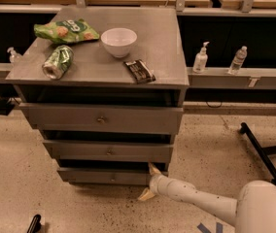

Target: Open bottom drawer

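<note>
I find the end effector (148, 182) open, fingers (154, 169) spread wide. The bottom drawer (94, 176) sits immediately left of it, with the knob (112, 178) further left (outside the fingers). Risk: closing here catches only the front's corner, and the pull slips off.

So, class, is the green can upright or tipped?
Tipped: the green can lies on its side on the cabinet top. The gripper is open by the bottom drawer.

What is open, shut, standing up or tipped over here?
Bottom drawer: looks shut.
Gripper: jaws open, at that drawer's right end.
Middle drawer: looks shut.
Top drawer: looks shut.
Bowl: upright, empty.
Can: on its side.
Chip bag: lying flat.
</note>
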`<state>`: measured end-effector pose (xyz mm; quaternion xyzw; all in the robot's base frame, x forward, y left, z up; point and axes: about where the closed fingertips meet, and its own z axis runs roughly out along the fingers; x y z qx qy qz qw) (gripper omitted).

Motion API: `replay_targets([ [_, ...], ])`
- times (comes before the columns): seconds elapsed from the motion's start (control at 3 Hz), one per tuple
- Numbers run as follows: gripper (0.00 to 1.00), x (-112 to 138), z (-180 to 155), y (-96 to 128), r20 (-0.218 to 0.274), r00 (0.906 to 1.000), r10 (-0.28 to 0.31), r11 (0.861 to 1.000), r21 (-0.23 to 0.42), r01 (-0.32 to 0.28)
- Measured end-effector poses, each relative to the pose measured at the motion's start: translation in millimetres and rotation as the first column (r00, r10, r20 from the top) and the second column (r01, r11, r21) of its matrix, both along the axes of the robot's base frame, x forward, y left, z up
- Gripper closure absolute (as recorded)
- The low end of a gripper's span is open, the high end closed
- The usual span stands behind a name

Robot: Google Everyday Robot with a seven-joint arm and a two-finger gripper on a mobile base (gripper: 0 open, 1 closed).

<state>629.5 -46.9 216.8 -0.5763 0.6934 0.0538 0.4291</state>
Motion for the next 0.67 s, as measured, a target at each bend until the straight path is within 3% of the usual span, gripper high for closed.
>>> replay_targets([
  [0.67, 0.0, 19, -9, 14, -0.055, 0.9965, 0.063, 0.998, -0.024, -0.065],
])
